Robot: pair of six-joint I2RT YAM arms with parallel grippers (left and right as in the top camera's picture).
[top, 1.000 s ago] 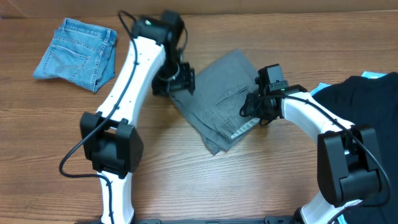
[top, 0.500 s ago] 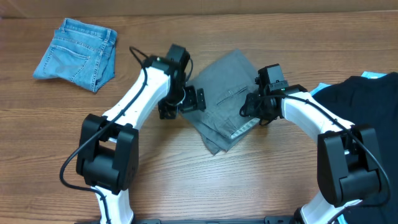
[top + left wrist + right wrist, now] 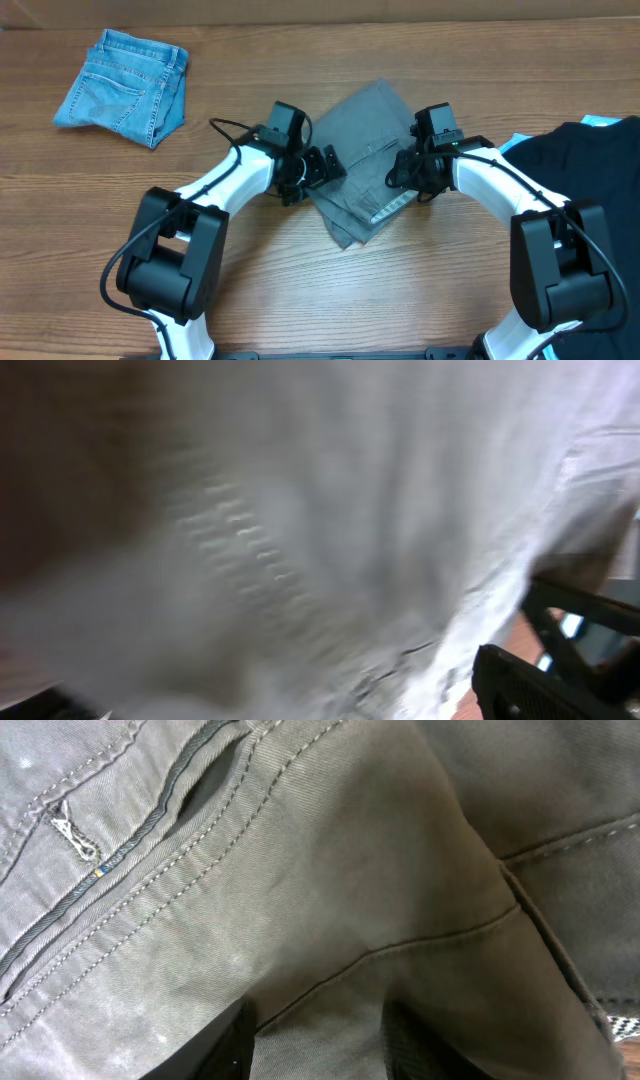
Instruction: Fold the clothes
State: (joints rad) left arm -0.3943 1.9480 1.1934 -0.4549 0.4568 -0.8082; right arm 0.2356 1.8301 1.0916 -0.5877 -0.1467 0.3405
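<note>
The grey shorts (image 3: 365, 150) lie crumpled and partly folded in the middle of the table. My left gripper (image 3: 325, 166) is low at their left edge; its blurred wrist view is filled with grey cloth (image 3: 300, 510), and its jaws (image 3: 270, 705) look spread wide over it. My right gripper (image 3: 412, 172) is on the right part of the shorts, its two fingers (image 3: 318, 1040) resting part open on the grey fabric near a slit pocket (image 3: 130, 840). Folded blue denim shorts (image 3: 125, 85) lie at the far left. A black garment (image 3: 585, 165) lies at the right edge.
The wooden table (image 3: 300, 290) shows bare in front of the shorts. A pale blue item (image 3: 600, 121) peeks out at the top of the black garment. My two arms meet close together over the grey shorts.
My left arm has swung down and to the right from the shorts' upper left corner to their left edge. The right arm and the shorts have stayed still.
</note>
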